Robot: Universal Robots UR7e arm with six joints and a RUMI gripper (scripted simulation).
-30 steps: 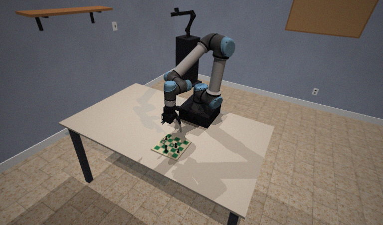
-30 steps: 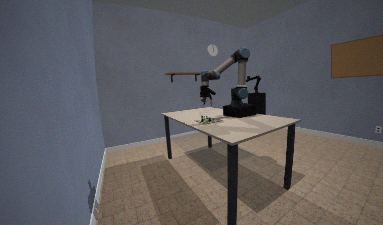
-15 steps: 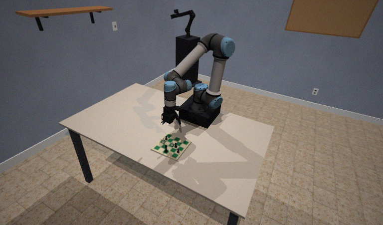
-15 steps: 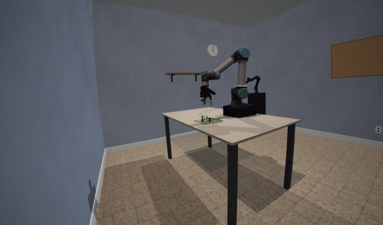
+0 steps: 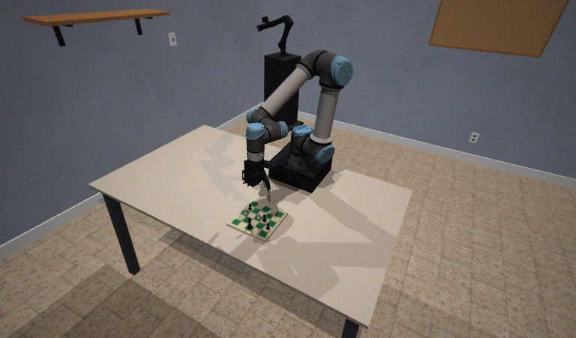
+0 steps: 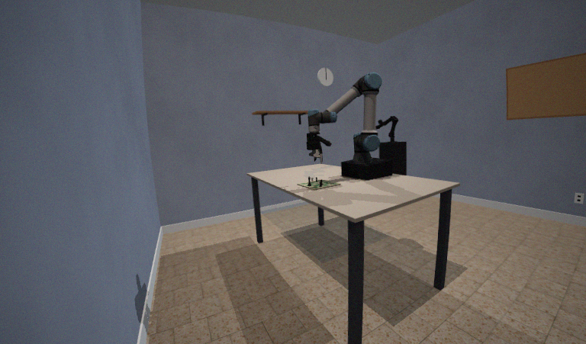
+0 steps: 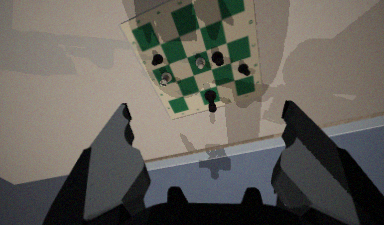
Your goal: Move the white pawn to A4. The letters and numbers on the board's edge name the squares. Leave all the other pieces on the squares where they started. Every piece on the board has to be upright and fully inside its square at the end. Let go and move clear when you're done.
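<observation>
The small green-and-cream chessboard (image 5: 257, 219) lies on the table and also shows in the wrist view (image 7: 197, 50) and in the exterior view (image 6: 318, 184). Two pale pieces stand on it. The small round one (image 7: 200, 62) looks like the white pawn, and the other (image 7: 165, 78) is nearer the board's left edge. Several black pieces stand around them, among them a tall one (image 7: 211, 99) on the near edge row. My gripper (image 5: 265, 190) hangs open and empty above the table, just off the board's far corner and well above the pieces (image 7: 207, 107).
The robot's dark base (image 5: 301, 169) stands on the table just behind the board. A black pedestal with a camera arm (image 5: 280, 76) stands beyond it. The table's edge (image 7: 250, 142) runs under the fingers in the wrist view.
</observation>
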